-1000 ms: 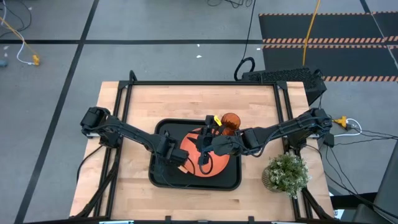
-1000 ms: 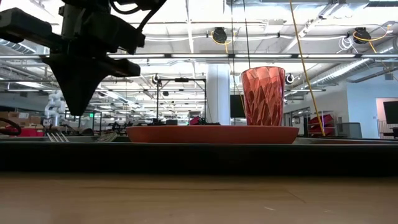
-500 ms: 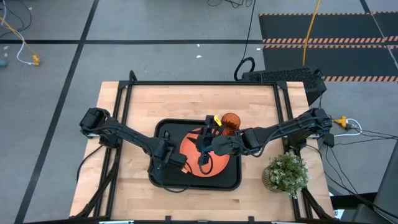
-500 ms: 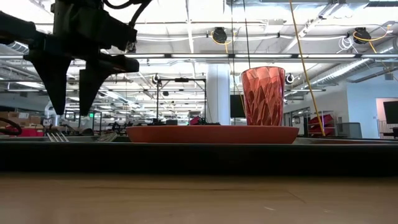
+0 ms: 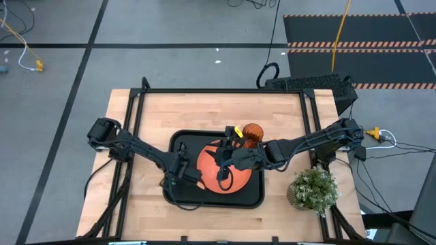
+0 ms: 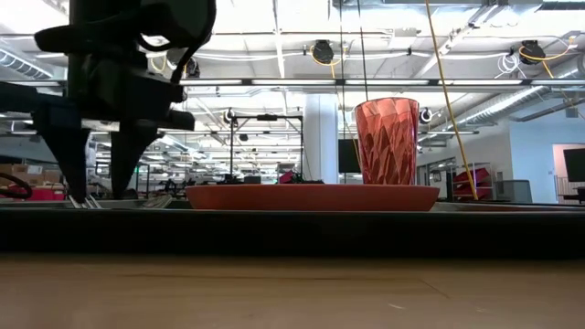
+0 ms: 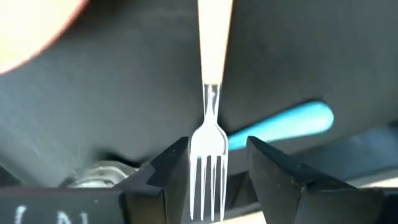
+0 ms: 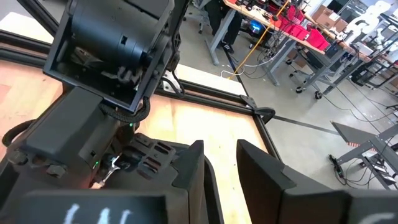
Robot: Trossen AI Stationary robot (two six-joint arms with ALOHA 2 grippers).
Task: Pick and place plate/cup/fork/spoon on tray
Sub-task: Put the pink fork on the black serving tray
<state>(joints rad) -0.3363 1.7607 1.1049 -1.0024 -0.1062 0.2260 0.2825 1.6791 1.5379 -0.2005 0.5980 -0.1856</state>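
Note:
The black tray lies mid-table and carries the orange plate. The faceted orange cup stands at the tray's far right, behind the plate. The fork lies flat on the tray's left part, and the spoon's blue handle shows beside its tines. My left gripper points down, open, one finger on each side of the tines, with small gaps. My right gripper hovers open above the plate and holds nothing.
The right arm reaches over the tray from the right, close to the left wrist. A potted plant stands at the table's near right corner. Bare wood shows on the far half and along the left side of the table.
My left gripper has opened from shut. It has gone down to the tray and a little toward the table's near left, so its fingers now straddle the fork's tines. The fork has stayed flat on the tray.

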